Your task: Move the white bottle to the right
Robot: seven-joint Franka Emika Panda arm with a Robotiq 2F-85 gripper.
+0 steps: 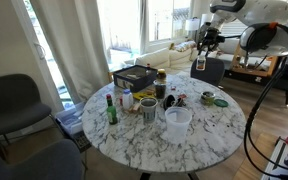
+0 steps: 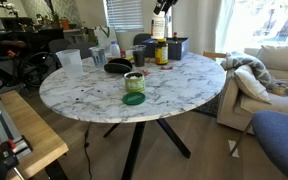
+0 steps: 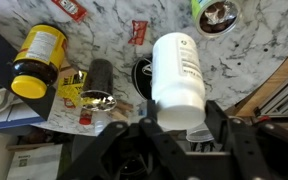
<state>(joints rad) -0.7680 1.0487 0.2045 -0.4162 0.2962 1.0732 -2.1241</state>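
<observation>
No text was legible, faint grey print on the white bottle (image 3: 179,70) at frame centre was too blurred, label on the yellow bottle (image 3: 39,50) at upper left was unreadable, red packets (image 3: 139,32) near the top likewise.

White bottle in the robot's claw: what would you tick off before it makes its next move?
1. Grip: the white bottle sits clamped between the fingers of the gripper in the wrist view: ok.
2. Lift: in an exterior view the bottle hangs clear above the marble table: ok.
3. Bottle roughly upright in the grip: ok.
4. Straight drop: a yellow bottle and other small clutter lie on the table near the spot under it, so lowering here looks risky: not ok.
5. Free landing spot to the right: some bare marble shows beside the bottle, but whether it is enough: cannot tell.
</observation>
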